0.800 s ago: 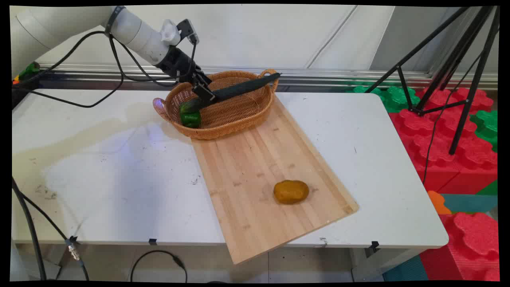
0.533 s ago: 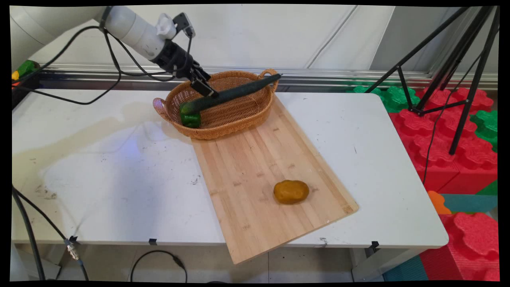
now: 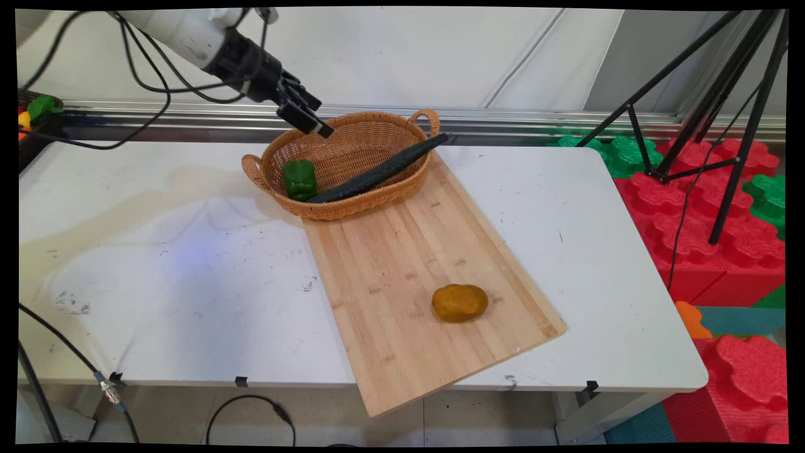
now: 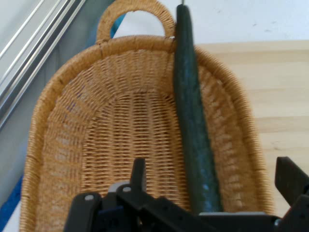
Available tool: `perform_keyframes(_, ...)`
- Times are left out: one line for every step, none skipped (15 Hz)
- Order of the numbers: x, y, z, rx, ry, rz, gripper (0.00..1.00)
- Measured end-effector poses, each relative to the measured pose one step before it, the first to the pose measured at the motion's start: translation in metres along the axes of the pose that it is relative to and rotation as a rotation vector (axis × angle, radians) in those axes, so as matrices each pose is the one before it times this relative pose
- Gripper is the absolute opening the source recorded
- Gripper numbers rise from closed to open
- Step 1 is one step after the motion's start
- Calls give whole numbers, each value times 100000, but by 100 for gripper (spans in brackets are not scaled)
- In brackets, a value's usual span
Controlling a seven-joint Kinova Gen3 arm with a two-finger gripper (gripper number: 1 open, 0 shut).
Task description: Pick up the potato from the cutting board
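My gripper (image 3: 305, 119) hangs open and empty above the back left rim of a wicker basket (image 3: 390, 195). A long dark green cucumber (image 3: 377, 173) lies slanted in the basket, its far tip poking over the rim by the right handle. A green pepper (image 3: 299, 179) sits in the basket's left end. In the hand view the gripper (image 4: 215, 186) looks down into the basket (image 4: 87, 130), with the cucumber (image 4: 193, 121) lying along the right side between the spread fingers.
A wooden cutting board (image 3: 415, 270) runs from the basket toward the table's near edge, with a yellow-brown potato (image 3: 460, 302) on it. Black tripod legs (image 3: 723, 119) and red and green foam blocks (image 3: 710, 207) stand off the table's right side.
The gripper let go of the cucumber, which dropped to lie in the basket. The hand rose and drew back to the upper left.
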Motion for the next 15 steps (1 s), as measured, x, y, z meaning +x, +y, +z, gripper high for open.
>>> perform_keyframes(192,572,-785,-1171,542,-132,100)
perform_keyframes(193,728,-871,-1484,614,-248,100)
perform_keyframes(180,823,-779,-1651,553,-239,100)
perform_keyframes(148,789,-549,-1640,377,-121,100)
perform_keyframes(154,947,-497,-1968,338,-170,100)
perform_keyframes(120,990,-328,-1970,159,-110,100)
perform_keyframes(57,846,-126,-1632,84,-86,100)
perform_keyframes(20,966,-12,-1817,28,-62,100)
perform_keyframes(-13,923,141,-1672,-106,119,100)
perform_keyframes(-29,751,230,-1250,-62,280,100)
perform_keyframes(0,838,417,-1453,-220,628,100)
perform_keyframes(32,802,537,-1429,-345,961,100)
perform_keyframes(64,671,549,-1159,-370,1200,100)
perform_keyframes(61,718,732,-1153,-604,1431,100)
perform_keyframes(39,391,456,-588,-448,832,100)
